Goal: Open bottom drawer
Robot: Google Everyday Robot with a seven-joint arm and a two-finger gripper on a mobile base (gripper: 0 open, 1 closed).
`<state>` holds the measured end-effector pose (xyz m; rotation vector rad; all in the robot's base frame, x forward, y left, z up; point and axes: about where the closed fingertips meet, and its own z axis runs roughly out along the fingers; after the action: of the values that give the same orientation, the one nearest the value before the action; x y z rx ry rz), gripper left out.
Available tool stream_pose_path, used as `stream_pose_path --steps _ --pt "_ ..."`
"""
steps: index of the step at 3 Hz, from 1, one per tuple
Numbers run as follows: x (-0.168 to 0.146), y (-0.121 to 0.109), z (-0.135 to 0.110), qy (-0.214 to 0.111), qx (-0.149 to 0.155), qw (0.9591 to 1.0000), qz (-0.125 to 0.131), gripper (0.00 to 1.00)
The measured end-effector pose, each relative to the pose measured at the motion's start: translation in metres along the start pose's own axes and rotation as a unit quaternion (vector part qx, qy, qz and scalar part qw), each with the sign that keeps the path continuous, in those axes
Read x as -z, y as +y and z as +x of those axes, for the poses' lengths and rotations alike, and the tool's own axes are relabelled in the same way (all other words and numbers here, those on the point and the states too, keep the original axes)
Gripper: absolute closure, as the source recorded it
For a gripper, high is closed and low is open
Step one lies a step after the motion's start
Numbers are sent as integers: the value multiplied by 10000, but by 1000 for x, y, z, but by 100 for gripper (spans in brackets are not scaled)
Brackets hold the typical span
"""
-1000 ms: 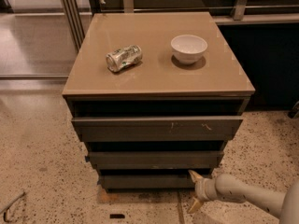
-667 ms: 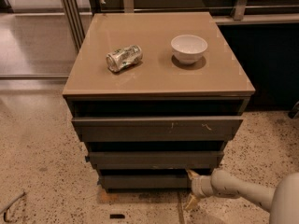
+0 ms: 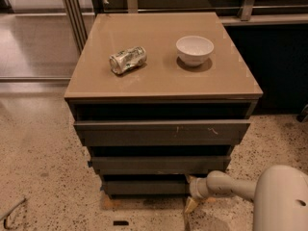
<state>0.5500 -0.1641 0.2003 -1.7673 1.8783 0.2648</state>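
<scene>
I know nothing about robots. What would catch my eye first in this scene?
A squat cabinet with three grey drawers fills the middle, with a crushed can and a white bowl on its tan top. Low on the right, a pale arm reaches in, and its gripper is at the right end of the bottom drawer.

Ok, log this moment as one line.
pincer: open, at bottom drawer right end | drawer: looks closed | cabinet top: can, bowl
</scene>
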Motion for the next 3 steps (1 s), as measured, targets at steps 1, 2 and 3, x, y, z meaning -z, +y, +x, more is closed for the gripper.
stream_pose_path --steps 1,2,3 --pt "-18 2 9 264 22 9996 -118 0" --pt "-41 7 30 576 -23 9981 -237 0" --pt "-41 7 30 577 -22 9981 -237 0"
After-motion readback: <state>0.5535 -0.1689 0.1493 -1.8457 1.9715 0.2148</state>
